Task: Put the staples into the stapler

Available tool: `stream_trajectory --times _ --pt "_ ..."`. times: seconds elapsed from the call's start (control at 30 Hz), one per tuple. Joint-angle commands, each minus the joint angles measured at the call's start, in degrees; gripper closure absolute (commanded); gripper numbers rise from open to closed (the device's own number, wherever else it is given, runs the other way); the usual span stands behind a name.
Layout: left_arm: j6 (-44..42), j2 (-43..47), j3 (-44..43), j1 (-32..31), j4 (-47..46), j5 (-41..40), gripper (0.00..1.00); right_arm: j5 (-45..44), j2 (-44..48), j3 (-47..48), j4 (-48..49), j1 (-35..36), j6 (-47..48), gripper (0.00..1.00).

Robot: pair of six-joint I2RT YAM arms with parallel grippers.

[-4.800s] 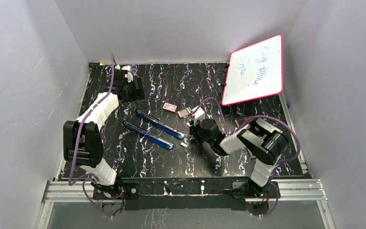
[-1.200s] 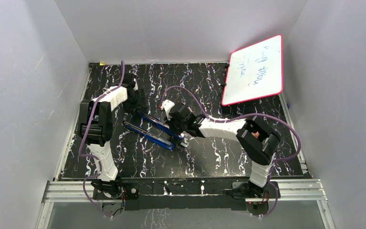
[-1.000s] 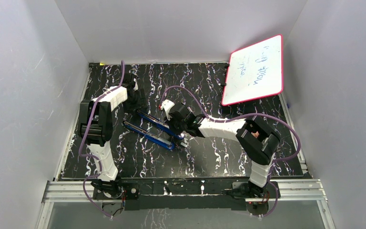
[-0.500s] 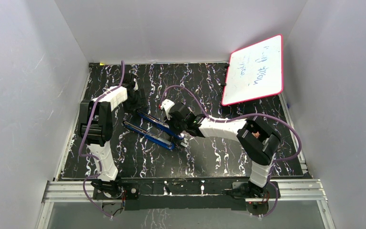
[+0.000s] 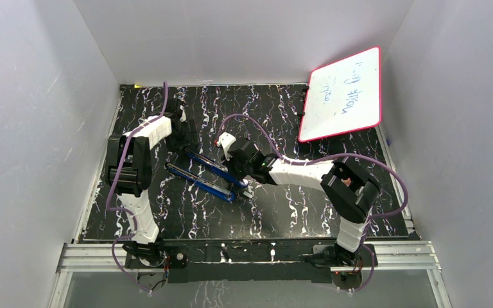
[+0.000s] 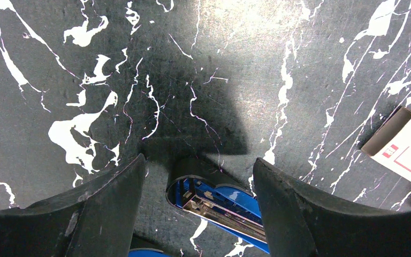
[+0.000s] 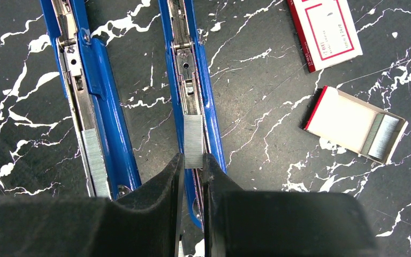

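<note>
Two blue staplers lie open side by side, the farther one (image 5: 213,165) and the nearer one (image 5: 199,182). My right gripper (image 7: 192,160) is shut on a grey strip of staples (image 7: 193,140), held over the magazine channel of the right-hand stapler (image 7: 191,75). The left-hand stapler (image 7: 99,101) has a strip of staples (image 7: 96,160) lying in its channel. My left gripper (image 6: 198,171) is open, its fingers (image 6: 112,203) standing either side of one stapler's rounded hinge end (image 6: 214,198) with gaps on both sides.
An open cardboard tray (image 7: 348,120) with more staples (image 7: 383,136) lies right of the staplers, its red-and-white sleeve (image 7: 325,29) beyond it. A pink-edged whiteboard (image 5: 343,93) leans at the back right. White walls enclose the table.
Since the oldest frame both arms have come in to the staplers, the right one carrying a strip. Over the last second the right wrist has shifted only slightly; the left arm is still.
</note>
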State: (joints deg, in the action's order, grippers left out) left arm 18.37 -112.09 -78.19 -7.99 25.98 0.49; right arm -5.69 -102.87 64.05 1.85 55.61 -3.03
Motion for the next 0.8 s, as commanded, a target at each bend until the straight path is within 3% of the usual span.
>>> stream_trajectory --times 0.0,0.77 --pt "-0.1 -0.3 -1.4 -0.2 1.7 2.1 0.29 -0.5 2.2 0.6 2.0 0.1 -0.1 1.00" --pt "-0.1 -0.6 -1.6 -0.1 1.7 2.4 0.29 -0.6 -1.0 2.4 -0.9 0.1 0.0 1.00"
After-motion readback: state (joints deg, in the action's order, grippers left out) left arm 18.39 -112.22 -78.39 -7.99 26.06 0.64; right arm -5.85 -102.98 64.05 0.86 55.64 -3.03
